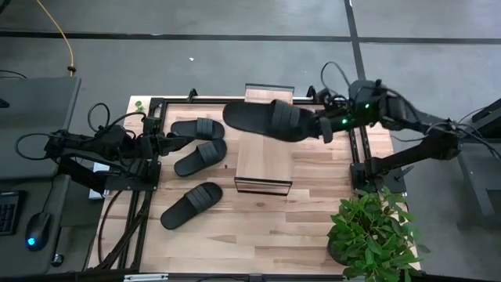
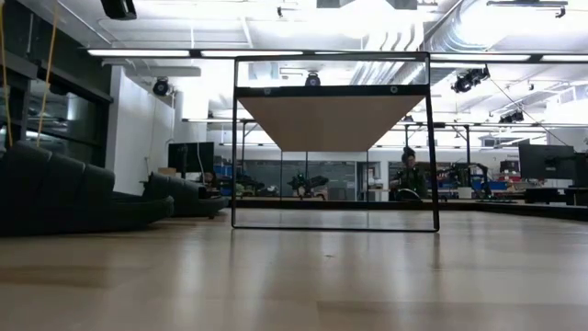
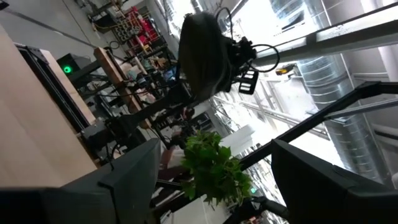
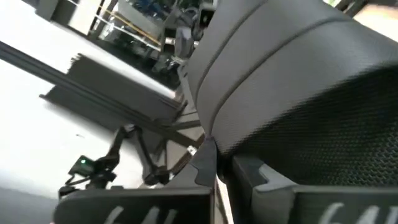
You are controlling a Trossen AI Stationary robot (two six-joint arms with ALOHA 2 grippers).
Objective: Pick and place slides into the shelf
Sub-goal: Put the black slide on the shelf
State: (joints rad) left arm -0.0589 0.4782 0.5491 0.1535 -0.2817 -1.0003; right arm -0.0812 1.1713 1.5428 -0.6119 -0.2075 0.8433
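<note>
1. The right gripper (image 1: pixel 319 125) grips one slide (image 1: pixel 270 119) by its end, holding it in the air above the far part of the shelf (image 1: pixel 264 160).
2. The held slide's long axis runs left to right across the table, while the shelf's long axis runs front to back; the slide lies crosswise to the plank.
3. In my judgement the coming move turns on this: the slide must come down onto the plank just below it, probably turned to suit the narrow top.
4. Three more slides (image 1: pixel 197 160) lie on the table left of the shelf, near the left gripper (image 1: pixel 166 143).
5. The left arm waits at the table's left edge; its fingers look spread in its wrist view, with nothing between them.
6. The left arm is nearer the loose slides; the right arm is nearer the shelf.
7. A plant (image 1: pixel 374 231) stands at the near right corner.
</note>
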